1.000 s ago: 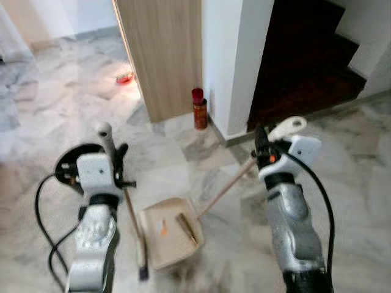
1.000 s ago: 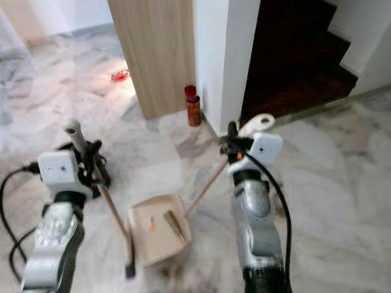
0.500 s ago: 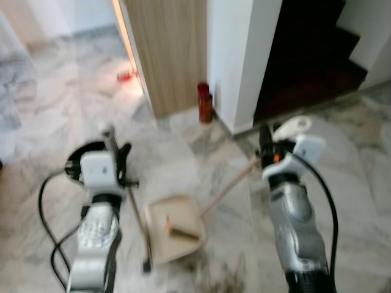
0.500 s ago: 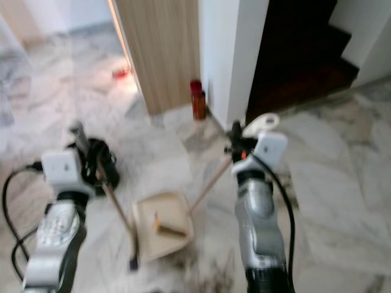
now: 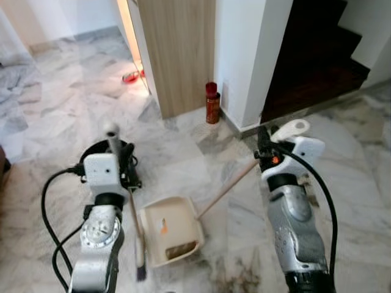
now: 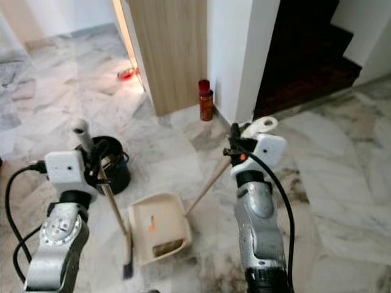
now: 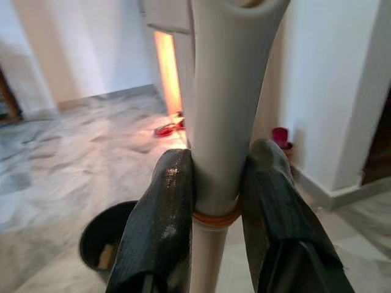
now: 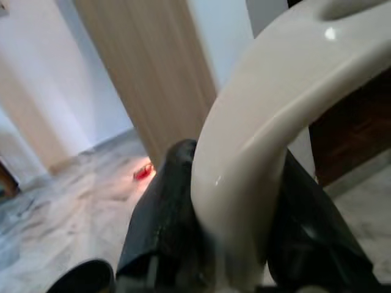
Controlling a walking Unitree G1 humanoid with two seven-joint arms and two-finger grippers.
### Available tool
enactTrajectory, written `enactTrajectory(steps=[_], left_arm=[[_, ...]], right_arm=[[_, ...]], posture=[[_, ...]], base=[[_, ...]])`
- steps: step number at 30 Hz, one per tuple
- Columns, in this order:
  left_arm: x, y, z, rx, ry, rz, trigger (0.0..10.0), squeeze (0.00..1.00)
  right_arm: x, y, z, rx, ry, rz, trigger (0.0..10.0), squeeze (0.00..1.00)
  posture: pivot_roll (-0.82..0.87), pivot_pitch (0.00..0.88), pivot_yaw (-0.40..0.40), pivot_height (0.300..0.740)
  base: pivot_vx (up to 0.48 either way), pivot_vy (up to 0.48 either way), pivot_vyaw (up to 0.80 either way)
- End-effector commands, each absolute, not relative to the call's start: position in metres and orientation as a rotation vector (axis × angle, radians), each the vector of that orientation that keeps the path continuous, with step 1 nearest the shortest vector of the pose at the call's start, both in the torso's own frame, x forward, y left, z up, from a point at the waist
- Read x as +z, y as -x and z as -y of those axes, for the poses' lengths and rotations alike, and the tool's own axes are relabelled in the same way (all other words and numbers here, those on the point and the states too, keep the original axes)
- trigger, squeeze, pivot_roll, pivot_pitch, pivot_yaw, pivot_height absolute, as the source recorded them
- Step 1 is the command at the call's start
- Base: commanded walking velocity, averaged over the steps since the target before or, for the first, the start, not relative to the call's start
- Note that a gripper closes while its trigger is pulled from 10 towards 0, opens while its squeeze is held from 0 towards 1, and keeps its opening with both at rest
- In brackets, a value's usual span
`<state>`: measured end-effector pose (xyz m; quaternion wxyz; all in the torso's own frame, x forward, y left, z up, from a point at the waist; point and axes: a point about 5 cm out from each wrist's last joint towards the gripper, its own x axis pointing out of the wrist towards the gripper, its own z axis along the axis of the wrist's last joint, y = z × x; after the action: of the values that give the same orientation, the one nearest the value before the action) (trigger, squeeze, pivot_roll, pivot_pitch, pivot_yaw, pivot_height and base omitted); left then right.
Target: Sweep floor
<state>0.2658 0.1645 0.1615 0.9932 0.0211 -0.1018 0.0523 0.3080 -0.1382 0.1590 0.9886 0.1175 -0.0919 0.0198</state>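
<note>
With the broom (image 5: 131,213) being clamped in the left claw (image 7: 211,201) and the dustpan (image 5: 171,229), lying on the floor (image 5: 55,122), being held by the right claw (image 8: 229,201), short strokes toward its lip are being advised.

r gripper (image 8: 235,244) clamps cream dustpan handle (image 8: 263,128), wood door (image 8: 153,73) behind.

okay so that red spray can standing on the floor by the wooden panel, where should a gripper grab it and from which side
Judging by its pose, grip the red spray can around its straight cylindrical body, below the cap, fingers closing from either side. It stands upright, with the wooden panel and white wall close behind and beside it, so come in level from the open marble floor in front.
</note>
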Motion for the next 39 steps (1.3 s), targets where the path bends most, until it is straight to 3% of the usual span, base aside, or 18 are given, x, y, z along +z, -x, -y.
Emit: enactTrajectory(steps=[1,39], left_arm=[[0.1712,-0.2632,-0.1671,0.114,-0.05,0.253,10.0,0.0],[0.169,-0.2631,-0.1673,0.127,-0.05,0.248,10.0,0.0]], right_arm=[[0.1742,-0.3085,0.1313,0.072,-0.25,0.245,10.0,0.0],[0.176,-0.3106,0.1291,0.092,-0.267,0.242,10.0,0.0]], posture=[[-0.04,0.082,0.046,0.74],[-0.03,0.09,0.034,0.74]], base=[[0.0,0.307,0.0],[0.0,0.309,0.0]])
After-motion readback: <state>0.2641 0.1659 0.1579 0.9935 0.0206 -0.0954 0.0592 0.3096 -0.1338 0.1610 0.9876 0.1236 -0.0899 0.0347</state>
